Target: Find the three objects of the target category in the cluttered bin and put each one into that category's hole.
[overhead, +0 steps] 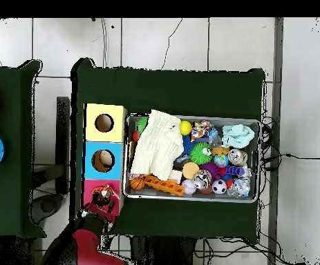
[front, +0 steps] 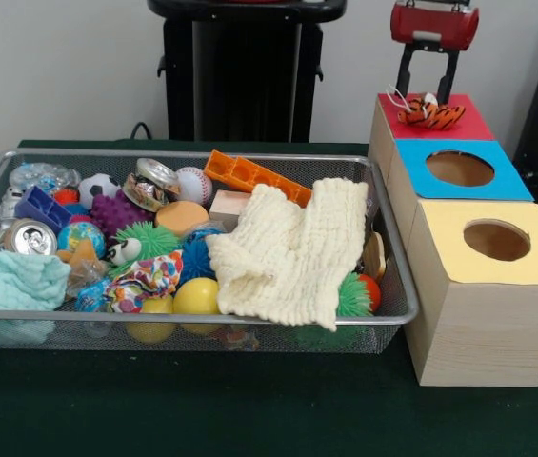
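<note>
Gripper sits above the red-topped box, fingers apart, nothing held. Tiger plush lies on that red top directly below, over the hole area. Blue box and yellow box holes visible. Wire bin holds mixed clutter; cream cloth covers its right part.

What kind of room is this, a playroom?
Probably a robot lab, not a playroom: a red robot arm hangs over sorting boxes, a wire bin of toys sits alongside, and cables trail across the tiled floor.
</note>
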Robot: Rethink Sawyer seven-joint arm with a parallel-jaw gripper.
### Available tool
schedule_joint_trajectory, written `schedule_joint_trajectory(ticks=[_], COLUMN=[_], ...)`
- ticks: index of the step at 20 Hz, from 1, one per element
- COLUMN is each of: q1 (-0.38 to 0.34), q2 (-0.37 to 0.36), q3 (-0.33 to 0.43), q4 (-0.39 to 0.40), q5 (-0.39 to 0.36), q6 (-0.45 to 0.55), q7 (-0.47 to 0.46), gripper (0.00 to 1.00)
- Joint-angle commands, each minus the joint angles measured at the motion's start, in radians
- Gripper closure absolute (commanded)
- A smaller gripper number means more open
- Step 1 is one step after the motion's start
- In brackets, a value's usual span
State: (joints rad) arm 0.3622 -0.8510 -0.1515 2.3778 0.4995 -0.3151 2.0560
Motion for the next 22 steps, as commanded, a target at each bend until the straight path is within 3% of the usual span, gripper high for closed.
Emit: schedule_joint_trajectory(ticks=[1,12,22], q1=[-0.043,-0.028,-0.133], q2=[0.041,0.104,0.218], q3=[0.028,0.028,0.108], q4=[-0.142,-0.161,-0.134], q5=[0.060,0.064,-0.101], q6=[-0.015,-0.040,-0.075], q7=[0.210,0.208,0.205], gripper=[0.00,0.00,0.00])
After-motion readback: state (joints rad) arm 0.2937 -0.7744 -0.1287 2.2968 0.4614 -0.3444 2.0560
